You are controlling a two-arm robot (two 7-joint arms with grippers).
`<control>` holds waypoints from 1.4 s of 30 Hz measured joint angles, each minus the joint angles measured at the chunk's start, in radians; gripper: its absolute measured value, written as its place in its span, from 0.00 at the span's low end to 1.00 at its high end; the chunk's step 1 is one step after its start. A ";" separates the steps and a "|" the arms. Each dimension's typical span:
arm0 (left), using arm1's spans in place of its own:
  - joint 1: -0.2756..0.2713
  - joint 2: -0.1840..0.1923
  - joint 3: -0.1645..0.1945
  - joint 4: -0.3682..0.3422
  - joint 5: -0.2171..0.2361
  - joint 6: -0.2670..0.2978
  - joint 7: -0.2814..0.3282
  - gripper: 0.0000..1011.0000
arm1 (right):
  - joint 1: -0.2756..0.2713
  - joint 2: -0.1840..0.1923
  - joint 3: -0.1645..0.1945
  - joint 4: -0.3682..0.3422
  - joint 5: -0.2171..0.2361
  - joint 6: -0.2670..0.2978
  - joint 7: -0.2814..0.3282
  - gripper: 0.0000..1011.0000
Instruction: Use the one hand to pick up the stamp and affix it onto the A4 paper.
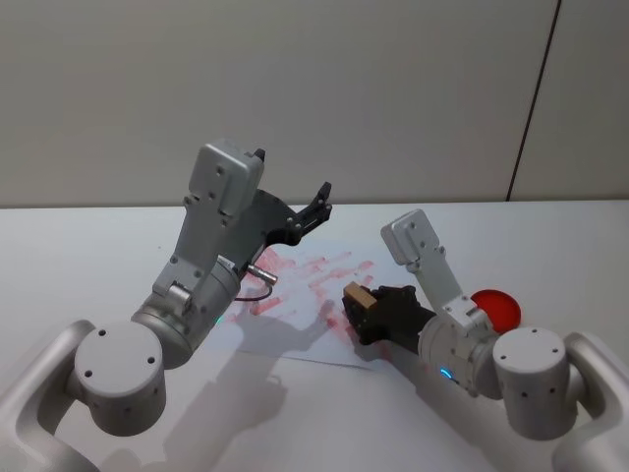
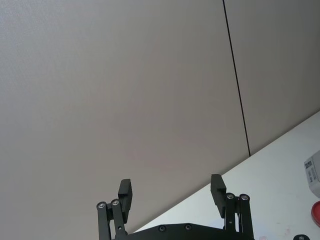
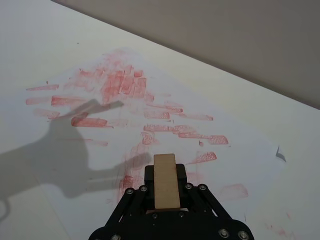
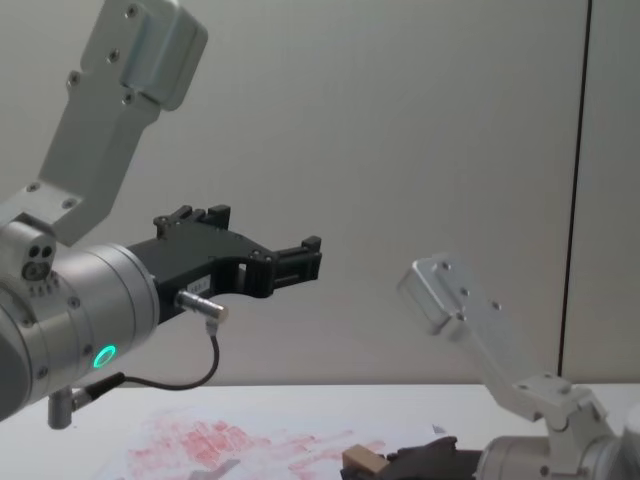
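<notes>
Stamp, small light-tan wooden block (image 3: 166, 180), clamped by its long sides in right end effector (image 1: 366, 313), low over red-smudged white A4 paper (image 3: 200, 135). Likely light, rigid, easily held. Left end effector (image 2: 172, 192) raised, spread open, empty.

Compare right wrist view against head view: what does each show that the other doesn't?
Right wrist view: the stamp's bare wooden face up close, and separate rectangular red marks. Head view: the left gripper open and raised high, and the red ink pad to the stamp's right. Both: the right gripper shut on the stamp, at the red-smudged A4 paper.
</notes>
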State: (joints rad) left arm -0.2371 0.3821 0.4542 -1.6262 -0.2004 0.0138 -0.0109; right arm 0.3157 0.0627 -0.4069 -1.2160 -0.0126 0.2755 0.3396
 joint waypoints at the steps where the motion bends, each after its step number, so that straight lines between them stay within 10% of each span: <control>1: 0.000 0.000 0.000 0.000 0.000 0.000 0.000 0.99 | 0.000 -0.001 0.000 0.002 0.001 0.005 -0.004 0.22; 25: 0.000 0.000 0.000 0.000 0.000 0.000 0.000 0.99 | -0.015 0.004 0.002 0.001 0.024 0.051 -0.040 0.22; 42: 0.000 0.000 0.000 0.000 0.000 0.000 0.000 0.99 | -0.009 0.016 0.052 -0.090 0.161 0.012 -0.071 0.22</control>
State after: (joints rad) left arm -0.2371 0.3821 0.4542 -1.6262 -0.2004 0.0139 -0.0109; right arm 0.3068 0.0784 -0.3550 -1.3061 0.1479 0.2870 0.2689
